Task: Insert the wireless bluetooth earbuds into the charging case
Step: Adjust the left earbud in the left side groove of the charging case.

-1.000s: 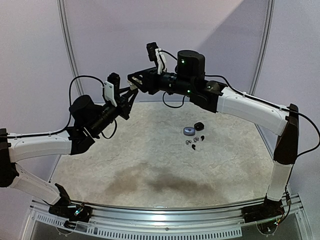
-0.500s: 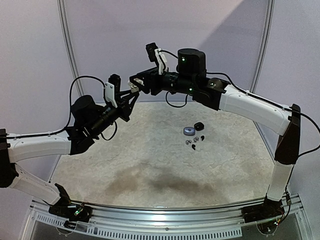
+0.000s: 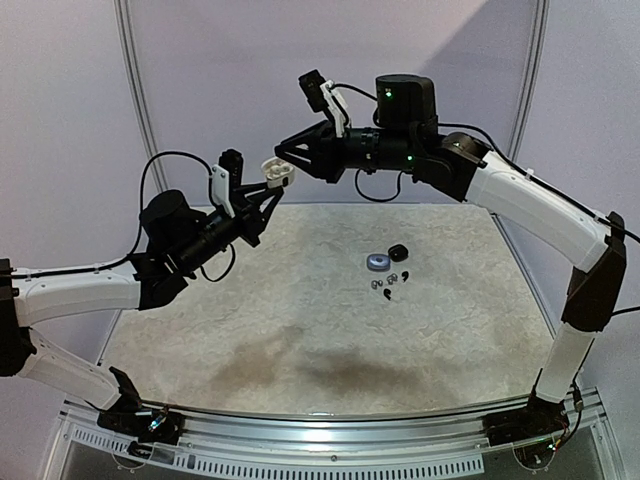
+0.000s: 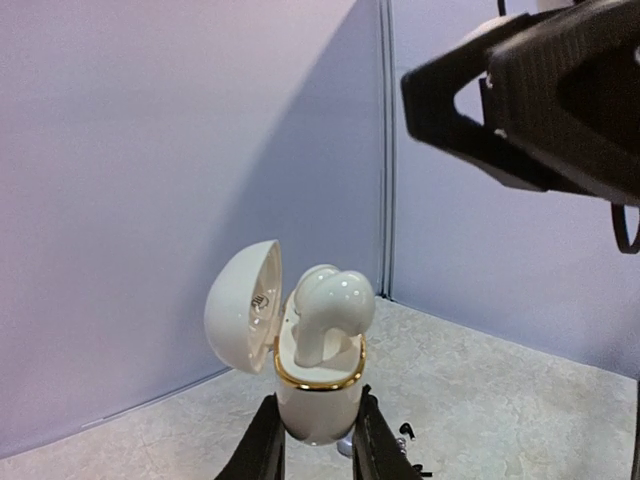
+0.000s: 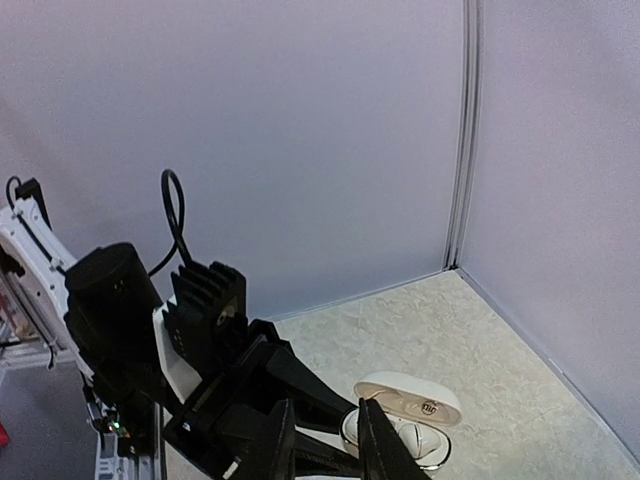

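Earbuds (image 4: pixel 330 310) of glossy white stand up out of the charging case (image 4: pixel 318 400), a white egg-shaped shell with a gold band (image 4: pixel 320 378) round its mouth and its lid (image 4: pixel 243 305) swung open to the side (from the rounded tops we cannot tell whether one bud or two sits there). The left gripper (image 4: pixel 318 425) is clamped on the case's lower body and holds it upright, high above the table (image 3: pixel 300 320), on a forearm angled up and to the right. The right arm reaches in from the right at a greater height, and the right gripper (image 5: pixel 325 412) points at the case with its jaws a little apart and nothing between them. Half a second ago we saw that gripper right at the case; now it has lifted and drawn back, leaving the case in plain sight between the two.
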